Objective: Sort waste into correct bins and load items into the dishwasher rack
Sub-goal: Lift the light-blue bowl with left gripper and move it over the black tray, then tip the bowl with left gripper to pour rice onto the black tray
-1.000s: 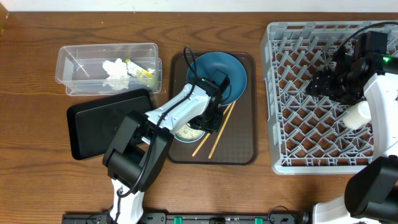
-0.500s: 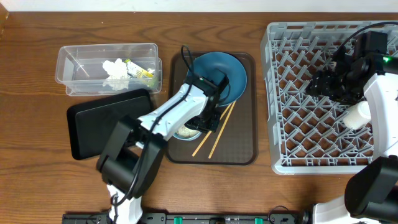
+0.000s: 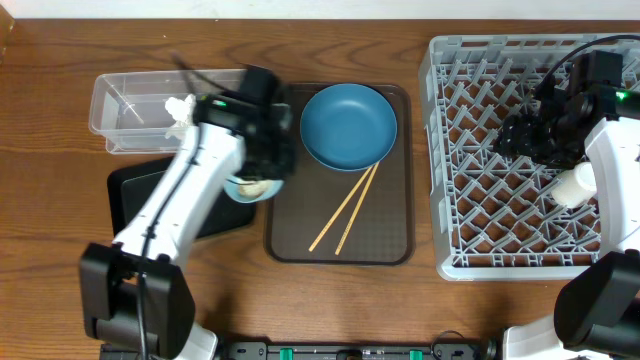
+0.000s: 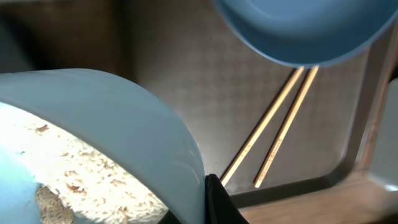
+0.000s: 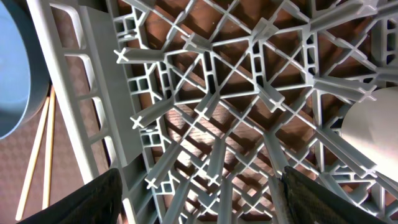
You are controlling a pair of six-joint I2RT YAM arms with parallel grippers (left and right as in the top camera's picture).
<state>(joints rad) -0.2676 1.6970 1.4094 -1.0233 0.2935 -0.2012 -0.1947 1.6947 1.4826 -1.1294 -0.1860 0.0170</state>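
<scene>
My left gripper (image 3: 266, 165) is shut on the rim of the pale blue-white bowl (image 3: 250, 186) and holds it over the right edge of the black tray (image 3: 160, 200). In the left wrist view the bowl (image 4: 106, 124) holds rice scraps (image 4: 74, 180). The dark blue plate (image 3: 348, 125) and two chopsticks (image 3: 345, 208) lie on the brown tray (image 3: 385, 250). The clear tub (image 3: 125, 110) holds white tissue (image 3: 181, 108); my arm hides the wrapper. My right gripper (image 3: 545, 135) is open and empty above the grey rack (image 3: 500, 230), by a white cup (image 3: 575, 185). The pink cup is out of view.
The left wrist view shows the plate (image 4: 298, 25), the chopsticks (image 4: 273, 137) and the brown tray's rim (image 4: 336, 183). The right wrist view shows rack pegs (image 5: 217, 93), the white cup (image 5: 373, 137), and the plate (image 5: 12, 62) beyond the rack wall.
My left gripper has lifted the bowl off the brown tray and carried it left, to the black tray's right edge. The right arm has not moved.
</scene>
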